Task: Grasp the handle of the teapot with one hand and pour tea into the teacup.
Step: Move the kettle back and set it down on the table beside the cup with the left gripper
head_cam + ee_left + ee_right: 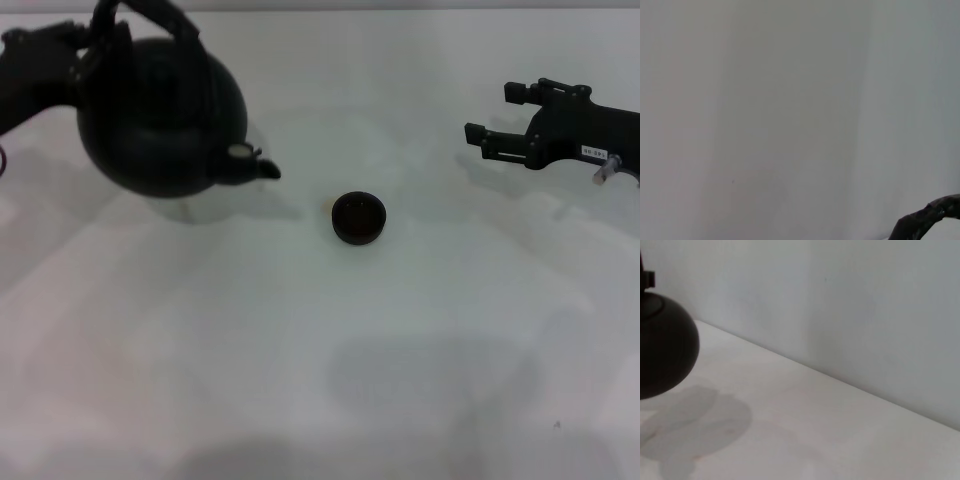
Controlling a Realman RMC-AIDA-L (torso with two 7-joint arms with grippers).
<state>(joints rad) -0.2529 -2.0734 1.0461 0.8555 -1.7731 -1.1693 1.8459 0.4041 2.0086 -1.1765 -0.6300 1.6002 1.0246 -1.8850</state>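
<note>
Head view: handle (150, 12) cropped (left hand (85, 45) obscured)

Stretching pale and white across the whole head view: table (300, 380), lying matte and bare-surfaced, carrying soft grey shadows near its front edge. Rising behind it, meeting its far edge in a straight line in the right wrist view: plain grey-white wall (865, 305), also filling the left wrist view.

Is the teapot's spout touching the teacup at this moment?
Apart. The head view shows bare white table between the spout of the teapot and the teacup.
</note>
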